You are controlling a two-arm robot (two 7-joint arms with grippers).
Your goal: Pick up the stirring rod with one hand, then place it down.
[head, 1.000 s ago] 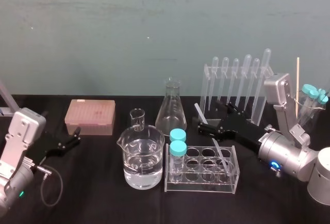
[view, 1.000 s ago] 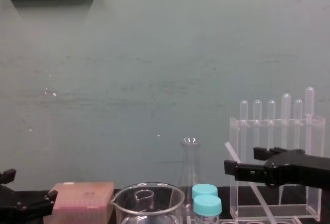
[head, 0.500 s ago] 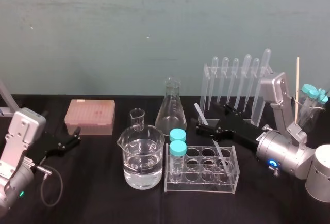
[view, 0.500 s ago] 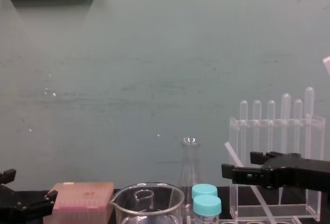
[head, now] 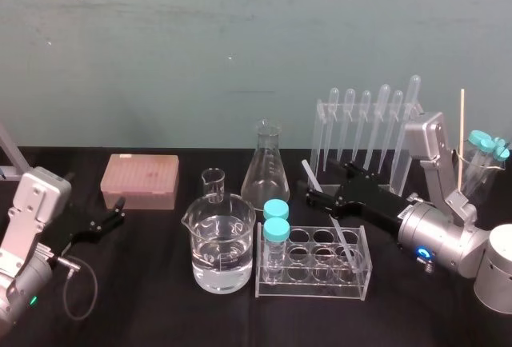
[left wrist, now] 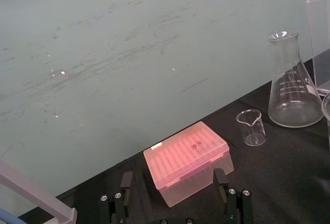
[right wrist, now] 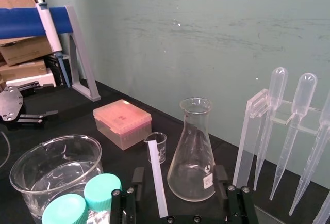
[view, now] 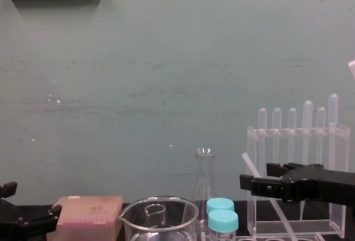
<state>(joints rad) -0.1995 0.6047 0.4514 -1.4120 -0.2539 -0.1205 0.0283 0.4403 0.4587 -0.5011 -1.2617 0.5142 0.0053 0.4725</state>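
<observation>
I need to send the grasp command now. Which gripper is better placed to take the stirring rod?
The right. The right gripper is open, with the stirring rod between its fingers, leaning in the clear rack. The left gripper sits far off by the pink box.

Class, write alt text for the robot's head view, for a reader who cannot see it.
The robot's right hand, open, straddles a translucent stirring rod leaning in a clear tube rack on a black table. A water-filled beaker and flask stand alongside; the left hand is open at the far left.
</observation>
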